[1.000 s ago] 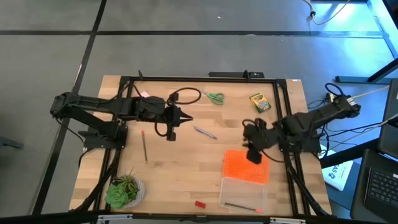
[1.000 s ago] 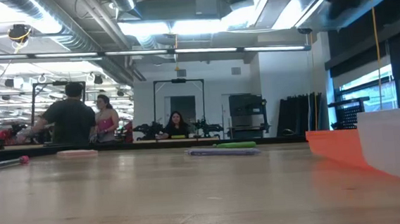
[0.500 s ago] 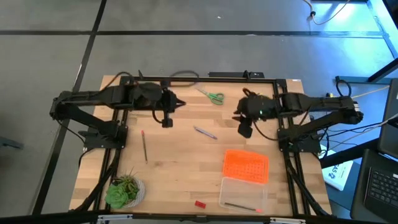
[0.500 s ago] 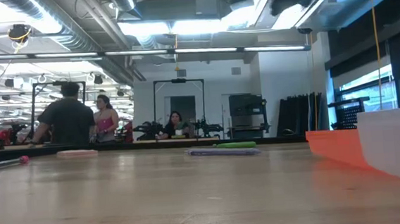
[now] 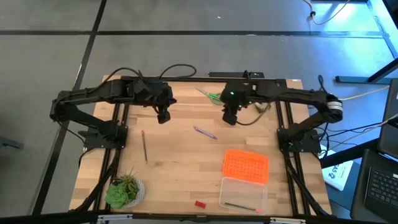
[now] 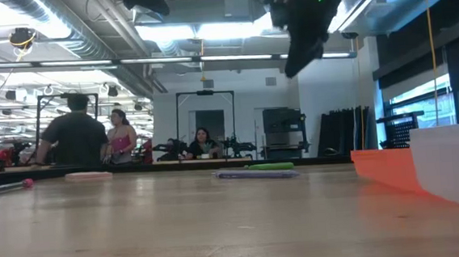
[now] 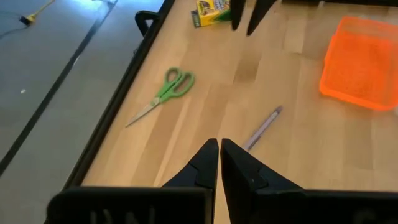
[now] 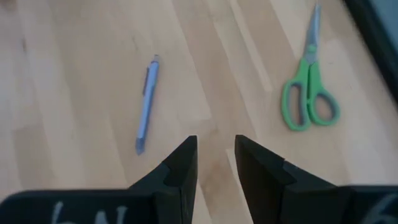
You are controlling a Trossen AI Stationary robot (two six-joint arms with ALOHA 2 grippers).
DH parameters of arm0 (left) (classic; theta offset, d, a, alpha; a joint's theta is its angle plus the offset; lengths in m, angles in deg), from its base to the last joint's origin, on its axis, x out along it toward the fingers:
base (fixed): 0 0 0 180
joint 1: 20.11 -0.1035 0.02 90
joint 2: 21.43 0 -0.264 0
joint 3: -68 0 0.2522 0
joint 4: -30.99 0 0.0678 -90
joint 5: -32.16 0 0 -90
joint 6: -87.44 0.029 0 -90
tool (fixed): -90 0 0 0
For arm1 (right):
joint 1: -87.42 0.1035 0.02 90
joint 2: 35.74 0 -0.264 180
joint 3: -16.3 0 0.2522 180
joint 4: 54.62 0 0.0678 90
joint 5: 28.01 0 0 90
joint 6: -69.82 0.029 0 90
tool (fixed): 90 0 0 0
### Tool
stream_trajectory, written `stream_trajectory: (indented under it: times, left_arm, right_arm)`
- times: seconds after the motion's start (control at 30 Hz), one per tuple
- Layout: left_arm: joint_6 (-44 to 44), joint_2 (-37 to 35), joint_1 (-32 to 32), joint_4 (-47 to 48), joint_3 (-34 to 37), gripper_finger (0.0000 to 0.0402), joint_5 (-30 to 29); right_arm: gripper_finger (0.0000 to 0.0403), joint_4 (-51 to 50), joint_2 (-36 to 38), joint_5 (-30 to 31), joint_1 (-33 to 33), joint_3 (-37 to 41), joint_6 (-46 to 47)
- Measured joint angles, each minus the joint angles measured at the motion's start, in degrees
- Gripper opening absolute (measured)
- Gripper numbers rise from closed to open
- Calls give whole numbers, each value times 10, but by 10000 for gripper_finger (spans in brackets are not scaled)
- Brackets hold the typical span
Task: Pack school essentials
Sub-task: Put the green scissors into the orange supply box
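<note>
Green-handled scissors point(image 5: 213, 96) lie flat near the table's far edge. A purple pen point(image 5: 204, 132) lies mid-table. The yellow-green crayon box point(image 7: 211, 11) sits at the far right, mostly under my right arm in the high view. A thin pencil point(image 5: 144, 146) lies on the left, a red eraser point(image 5: 199, 203) at the near edge, and a pink note pad point(image 6: 87, 176) at the far left. My left gripper point(image 5: 163, 117) hangs shut above the table, left of the scissors. My right gripper point(image 8: 216, 146) hovers slightly open and holds nothing, between the scissors point(image 8: 308, 102) and the pen point(image 8: 147, 106).
A clear plastic box point(image 5: 242, 194) with a pencil inside stands at the near right. Its orange perforated lid point(image 5: 245, 165) lies beside it toward the far side. A potted plant point(image 5: 124, 190) stands at the near left corner. People stand in the room behind the table.
My right gripper has swung from above the orange lid toward the far edge and the left. It now hangs just near of the scissors. My left gripper has drawn back toward the far edge, stayed at the same height and tipped down less steeply. No object has moved.
</note>
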Motion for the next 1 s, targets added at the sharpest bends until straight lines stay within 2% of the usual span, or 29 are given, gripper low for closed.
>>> stream_trajectory:
  times: [0.33, 0.7, 0.87, 1.0]
  left_arm:
    - [1, 0, -19, 0, 0, 14, 10]
    - [3, 0, -44, -3, 0, 14, 10]
    - [4, 0, -58, -6, 0, 14, 8]
    - [4, 0, -66, -6, 0, 14, 7]
  right_arm:
    - [110, 63, -70, -42, -46, 0, -63]
    - [110, 63, -81, -45, -52, 5, -163]
    - [110, 71, -108, -44, -71, 11, -215]
    - [110, 89, -145, -44, -91, 11, -222]
